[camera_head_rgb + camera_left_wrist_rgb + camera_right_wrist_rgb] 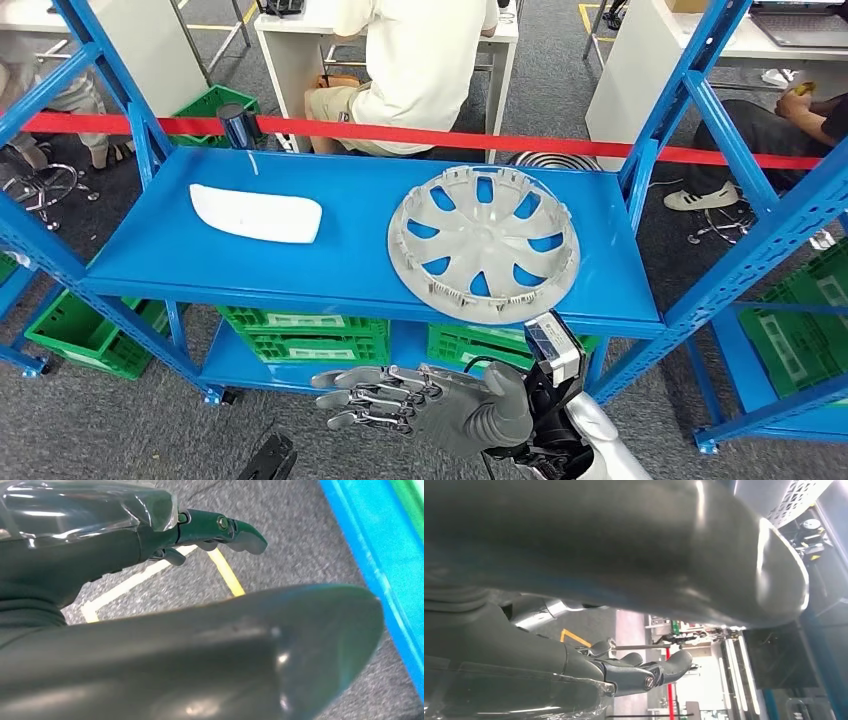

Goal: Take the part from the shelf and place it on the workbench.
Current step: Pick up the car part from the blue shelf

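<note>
Shelf surface: a blue metal shelf (350, 270) with a flat top deck, seen from above in the head view; blue uprights and slanted braces frame it on both sides.
Part: a grey wheel cover (484, 243) lies flat on the right half of the deck, its near rim close to the deck's front edge — blue shows through its openings.
Other item: a white curved panel (256, 213) lies on the left half, well apart from the wheel cover, with bare deck between them.
Lower level: green crates (310, 335) sit under the deck; more green crates stand at the far right and far left.
Room: grey carpet floor (120, 420); a red barrier tape (420, 135) runs behind the shelf; beyond it a person in a light shirt (415, 60) sits at a white counter (300, 30), and another person's leg and shoe show at the right.
Right hand: the right hand (400, 400) is below the deck's front edge, in front of the shelf, fingers stretched out sideways and apart, holding nothing; not touching the wheel cover.
Left hand: the left hand (200, 645) is seen close up over the carpet with yellow floor lines — thumb and one dark finger apart, nothing between them.
Open room: bare deck lies between and behind the two items.
</note>
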